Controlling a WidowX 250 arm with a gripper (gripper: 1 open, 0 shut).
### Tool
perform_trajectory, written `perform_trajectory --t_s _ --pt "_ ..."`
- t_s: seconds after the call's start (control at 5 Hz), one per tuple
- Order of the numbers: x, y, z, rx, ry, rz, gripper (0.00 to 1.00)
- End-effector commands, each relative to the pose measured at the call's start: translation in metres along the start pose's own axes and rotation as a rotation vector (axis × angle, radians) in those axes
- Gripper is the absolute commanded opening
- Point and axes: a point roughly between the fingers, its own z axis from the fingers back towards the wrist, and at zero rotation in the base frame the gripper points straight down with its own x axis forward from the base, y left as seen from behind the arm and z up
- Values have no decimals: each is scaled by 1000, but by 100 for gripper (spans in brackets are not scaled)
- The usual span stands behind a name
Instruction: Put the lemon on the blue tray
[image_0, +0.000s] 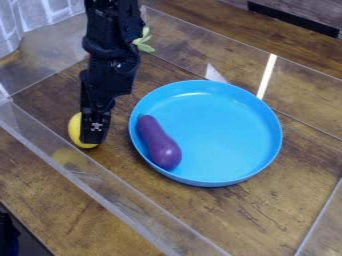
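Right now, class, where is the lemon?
In the camera view the lemon lies on the wooden table at the left, just off the blue tray's left rim, partly hidden behind the open gripper lowered over it.

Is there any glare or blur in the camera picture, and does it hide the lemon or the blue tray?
In the camera view, a bright white streak of glare lies on the clear sheet just above the blue tray, touching neither thing. The whole picture is slightly soft. The lemon is partly hidden by the gripper in front of it, not by light.
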Motion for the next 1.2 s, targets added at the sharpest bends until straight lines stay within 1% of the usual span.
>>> perform_trajectory --t_s 0.0,0.2,0.4,1.0 --pt "-5 10 -1 9 -16 34 100" --pt "-5 11 -9 -3 -13 40 100" --pt "-5 13 -15 -11 -7 45 0" --pt "-6 13 -7 3 12 39 0"
